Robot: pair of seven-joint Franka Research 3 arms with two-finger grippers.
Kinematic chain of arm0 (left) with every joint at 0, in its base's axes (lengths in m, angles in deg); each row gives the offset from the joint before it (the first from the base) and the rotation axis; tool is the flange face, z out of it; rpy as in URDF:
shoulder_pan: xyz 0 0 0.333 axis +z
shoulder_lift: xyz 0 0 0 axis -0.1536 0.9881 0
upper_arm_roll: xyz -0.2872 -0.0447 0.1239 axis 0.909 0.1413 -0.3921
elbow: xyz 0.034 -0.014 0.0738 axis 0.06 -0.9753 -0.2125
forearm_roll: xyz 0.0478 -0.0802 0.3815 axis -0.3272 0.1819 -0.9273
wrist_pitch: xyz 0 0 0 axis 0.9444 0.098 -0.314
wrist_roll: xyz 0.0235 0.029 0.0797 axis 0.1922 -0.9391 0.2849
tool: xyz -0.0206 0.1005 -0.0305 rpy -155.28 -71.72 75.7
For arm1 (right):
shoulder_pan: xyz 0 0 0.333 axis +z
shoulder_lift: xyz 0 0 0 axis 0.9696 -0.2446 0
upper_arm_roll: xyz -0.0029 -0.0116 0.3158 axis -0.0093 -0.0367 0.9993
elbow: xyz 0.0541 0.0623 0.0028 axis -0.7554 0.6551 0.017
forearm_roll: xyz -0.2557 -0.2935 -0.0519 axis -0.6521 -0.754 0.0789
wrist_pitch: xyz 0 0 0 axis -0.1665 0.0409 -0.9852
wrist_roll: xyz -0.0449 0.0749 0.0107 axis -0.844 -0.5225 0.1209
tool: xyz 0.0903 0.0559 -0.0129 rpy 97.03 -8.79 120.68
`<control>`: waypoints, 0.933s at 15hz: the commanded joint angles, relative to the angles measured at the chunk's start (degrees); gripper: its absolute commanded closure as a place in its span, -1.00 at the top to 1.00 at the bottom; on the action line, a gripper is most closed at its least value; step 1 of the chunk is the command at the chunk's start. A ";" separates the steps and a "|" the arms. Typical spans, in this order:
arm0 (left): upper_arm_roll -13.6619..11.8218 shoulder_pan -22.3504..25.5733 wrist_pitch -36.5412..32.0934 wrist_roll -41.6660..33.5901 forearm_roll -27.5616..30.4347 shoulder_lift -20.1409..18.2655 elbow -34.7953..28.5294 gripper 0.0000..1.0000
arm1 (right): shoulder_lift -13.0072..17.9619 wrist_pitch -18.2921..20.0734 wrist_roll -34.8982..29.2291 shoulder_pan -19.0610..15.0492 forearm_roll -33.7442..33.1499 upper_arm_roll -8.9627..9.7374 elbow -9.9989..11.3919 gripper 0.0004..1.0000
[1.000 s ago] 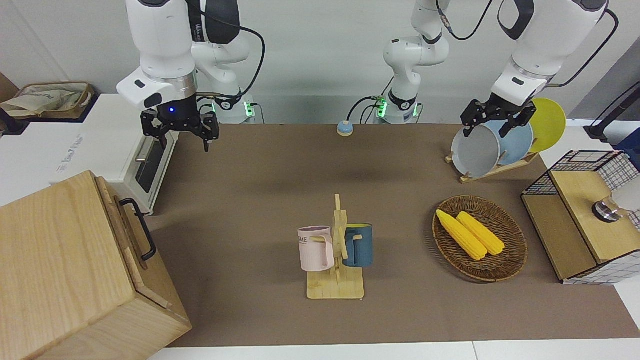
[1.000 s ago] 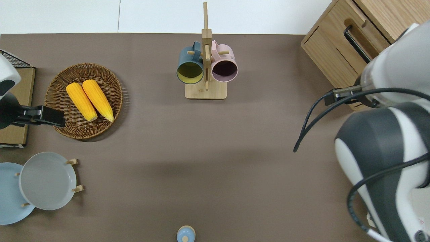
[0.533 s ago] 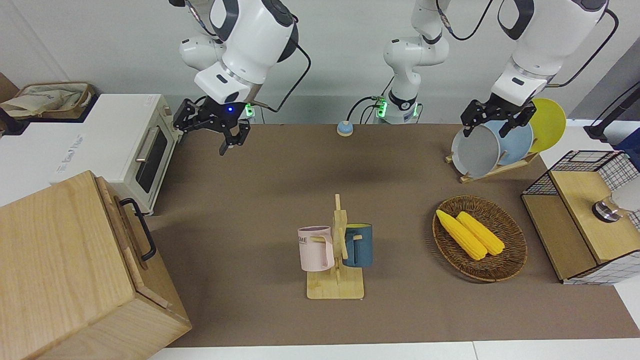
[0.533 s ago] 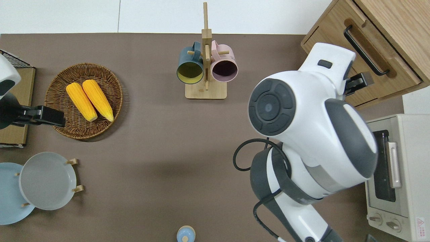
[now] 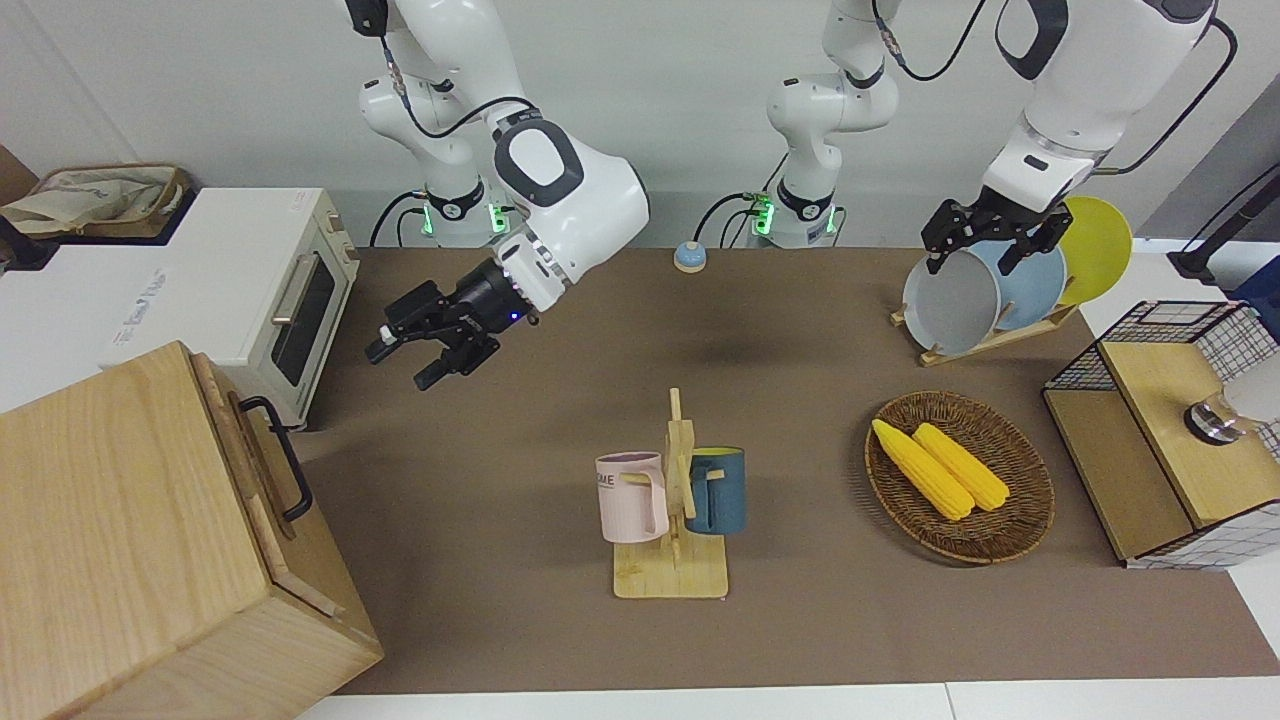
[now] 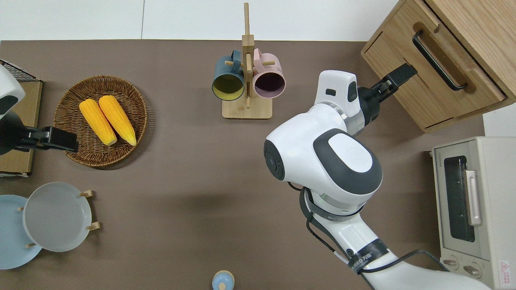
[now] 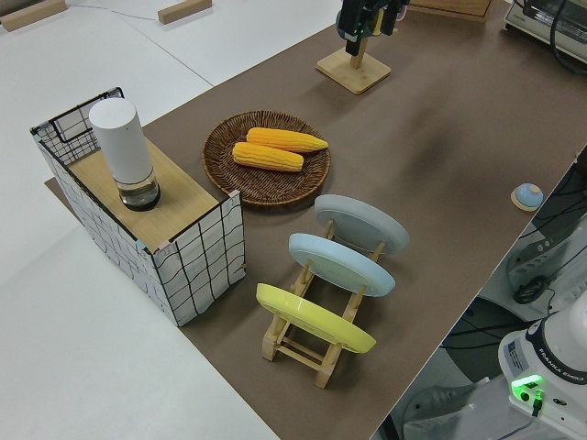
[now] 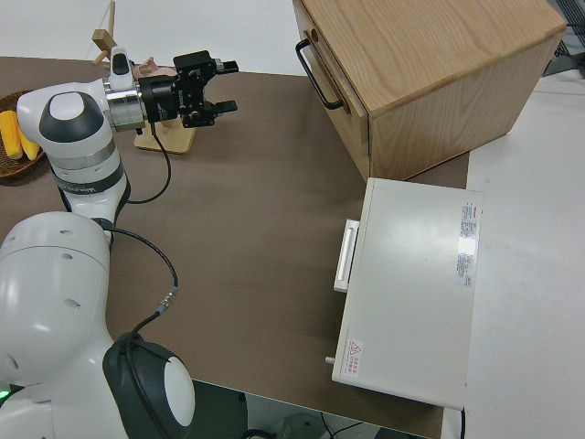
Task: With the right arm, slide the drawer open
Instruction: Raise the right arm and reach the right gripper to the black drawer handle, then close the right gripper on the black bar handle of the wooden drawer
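— Where is the drawer (image 6: pixel 433 76) set, and why is it shown shut?
— Flush in the wooden box (image 5: pixel 130 530), at the right arm's end of the table, farther from the robots than the toaster oven (image 6: pixel 471 209); its black handle (image 6: pixel 438 60) is not yet gripped.
— How is the right gripper (image 5: pixel 418 348) held?
— Levelled toward the handle but apart from it, out in front of the box, fingers spread wide, judged so that the bar can be taken between them.
— And the left gripper (image 5: pixel 985 240)?
— Parked; its fingers are seen parted.
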 commanded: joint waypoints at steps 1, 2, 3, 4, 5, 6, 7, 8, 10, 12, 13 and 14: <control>-0.02 -0.39 -1.03 0.60 -1.02 -0.25 0.58 0.99 | -2.15 -3.51 -2.95 -1.39 -8.88 -0.83 1.65 0.97; -0.02 -0.39 -1.03 0.60 -1.02 -0.25 0.49 0.99 | -2.68 -3.61 -3.57 -1.30 -10.03 -1.62 1.65 0.97; -0.02 -0.39 -1.03 0.60 -1.02 -0.25 0.49 0.99 | -3.30 -4.31 -4.71 -1.30 -11.43 -2.15 1.74 0.97; -0.02 -0.39 -1.03 0.60 -1.02 -0.25 0.49 0.99 | -3.83 -5.53 -6.11 -1.30 -13.45 -3.54 2.35 0.97; -0.02 -0.39 -1.03 0.60 -1.02 -0.16 0.58 0.99 | -4.61 -5.98 -7.52 -1.30 -15.12 -4.52 2.36 0.97; -0.02 -0.39 -1.03 0.60 -1.02 -0.25 0.58 0.99 | -5.49 -5.90 -8.75 -1.30 -15.75 -4.87 2.36 0.97; -0.02 -0.39 -1.03 0.60 -1.02 -0.25 0.58 0.99 | -5.85 -6.07 -9.98 -1.39 -16.88 -5.75 2.36 0.97; -0.02 -0.39 -1.03 0.60 -1.02 -0.25 0.49 0.99 | -6.55 -6.68 -10.34 -1.56 -17.94 -6.63 2.36 0.97; -0.02 -0.39 -1.03 0.60 -1.02 -0.25 0.49 0.99 | -7.69 -6.86 -11.65 -2.61 -20.30 -6.72 2.18 0.97; -0.02 -0.39 -1.03 0.60 -1.02 -0.25 0.58 0.99 | -9.27 -6.86 -12.10 -3.58 -23.29 -6.72 1.66 0.97; -0.02 -0.39 -1.03 0.60 -1.02 -0.25 0.49 0.99 | -9.45 -6.86 -12.19 -4.46 -24.70 -6.72 1.65 0.97; -0.02 -0.39 -1.03 0.60 -1.02 -0.16 0.49 0.99 | -9.46 -7.73 -12.10 -4.90 -25.15 -6.72 1.57 0.97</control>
